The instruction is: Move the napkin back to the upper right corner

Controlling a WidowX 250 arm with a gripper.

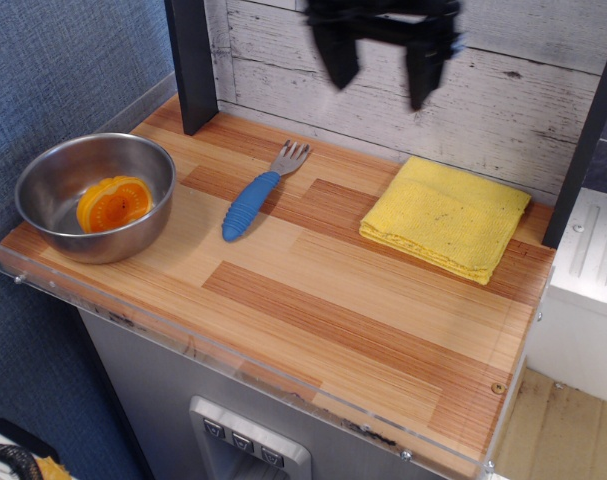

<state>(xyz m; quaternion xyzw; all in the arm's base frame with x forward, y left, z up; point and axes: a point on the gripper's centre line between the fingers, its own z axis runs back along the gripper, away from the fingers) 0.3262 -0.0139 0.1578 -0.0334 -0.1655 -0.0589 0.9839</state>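
The end effector [381, 75] hangs high against the whitewashed plank wall [543, 110], well above the bench [313, 300] and touching nothing. Its two black fingers [335, 62] point down and stand wide apart, with only the wall showing between them, so it is released and empty. It is smeared with motion blur, so I cannot make out the fingertips cleanly.

Below it and off to the right lies the napkin [446, 229], bright yellow, folded square and flat on the wood. It sits in the upper right corner [528, 225] of the bench, with its far edge close to the foot of the wall and its right-hand point just beside the black post [586, 140] at that side. A few small dark specks show on its top face.

Toward the middle of the bench, well apart from the napkin, a fork [260, 191] with a blue handle lies slantwise, its metal tines pointing up toward the wall. At the far left stands a steel bowl [95, 196], upright, near the front left corner. Inside it rests an orange object [114, 203]. Another black post [191, 65] rises at the back left corner, and a clear plastic lip [243, 372] runs along the front edge.
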